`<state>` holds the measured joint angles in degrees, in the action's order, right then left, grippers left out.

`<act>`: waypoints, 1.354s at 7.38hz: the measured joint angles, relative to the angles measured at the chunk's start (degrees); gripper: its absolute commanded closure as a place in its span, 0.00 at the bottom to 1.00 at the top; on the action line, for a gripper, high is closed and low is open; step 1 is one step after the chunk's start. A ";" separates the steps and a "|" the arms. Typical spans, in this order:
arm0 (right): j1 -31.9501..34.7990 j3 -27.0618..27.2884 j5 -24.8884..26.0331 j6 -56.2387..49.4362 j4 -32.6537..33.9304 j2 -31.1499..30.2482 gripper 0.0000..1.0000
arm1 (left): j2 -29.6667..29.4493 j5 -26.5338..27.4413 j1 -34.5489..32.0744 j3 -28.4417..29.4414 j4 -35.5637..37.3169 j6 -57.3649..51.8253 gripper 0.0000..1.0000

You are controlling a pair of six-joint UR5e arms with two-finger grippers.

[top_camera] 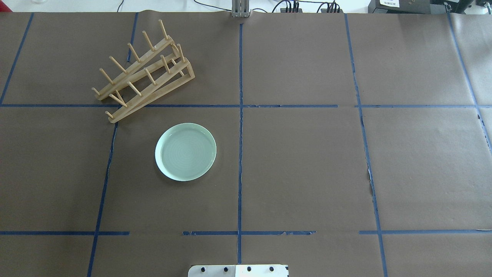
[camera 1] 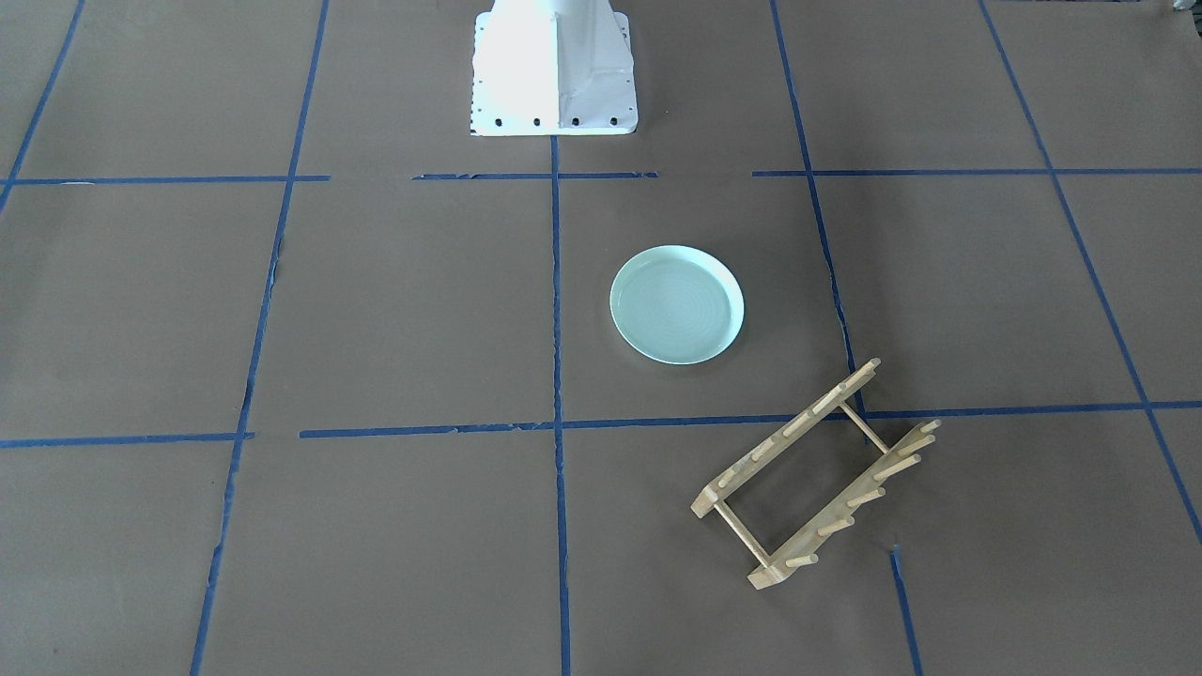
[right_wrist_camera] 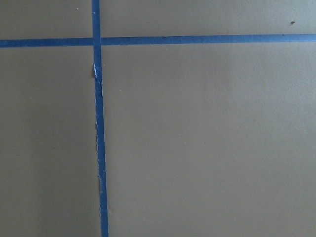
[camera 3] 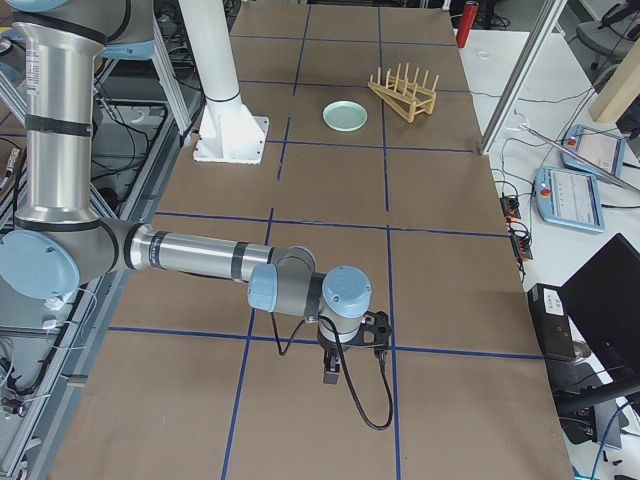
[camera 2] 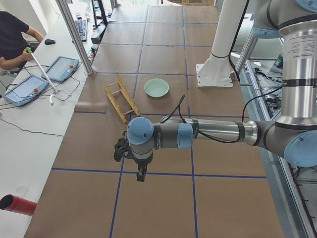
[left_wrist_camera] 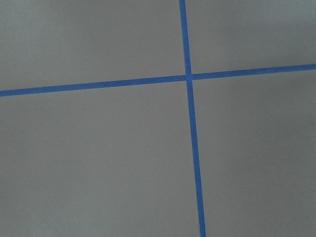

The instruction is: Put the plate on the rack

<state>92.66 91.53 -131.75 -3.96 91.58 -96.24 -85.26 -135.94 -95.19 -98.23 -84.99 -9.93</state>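
The pale mint-green plate (top_camera: 185, 152) lies flat on the brown table, left of the centre line; it also shows in the front view (camera 1: 676, 305). The light wooden rack (top_camera: 144, 73) stands empty just beyond it, set at an angle, also in the front view (camera 1: 817, 474). Both arms hang far from them, outside the overhead and front views. My left gripper (camera 2: 141, 174) shows only in the left side view and my right gripper (camera 3: 331, 372) only in the right side view; I cannot tell if they are open or shut. Both wrist views show only bare paper and blue tape.
The white robot pedestal (camera 1: 554, 66) stands at the table's robot side. Blue tape lines (top_camera: 240, 115) grid the brown paper. An operator (camera 2: 12, 39) with teach pendants (camera 2: 62, 68) sits beside the table's far side. A red cylinder (camera 2: 17, 204) lies on the side bench.
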 measured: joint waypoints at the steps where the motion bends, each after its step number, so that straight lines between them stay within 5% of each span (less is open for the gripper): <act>1: 0.00 0.03 0.00 0.00 0.00 0.00 0.00 | 0.07 -0.04 0.00 -0.10 0.03 0.00 0.00; 10: -0.02 -0.02 0.00 0.00 0.00 0.00 0.00 | -0.18 -0.18 0.91 -1.03 -0.63 0.60 0.00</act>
<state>92.64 91.51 -131.75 -3.95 91.58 -96.24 -85.44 -136.12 -94.27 -99.26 -85.62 -9.33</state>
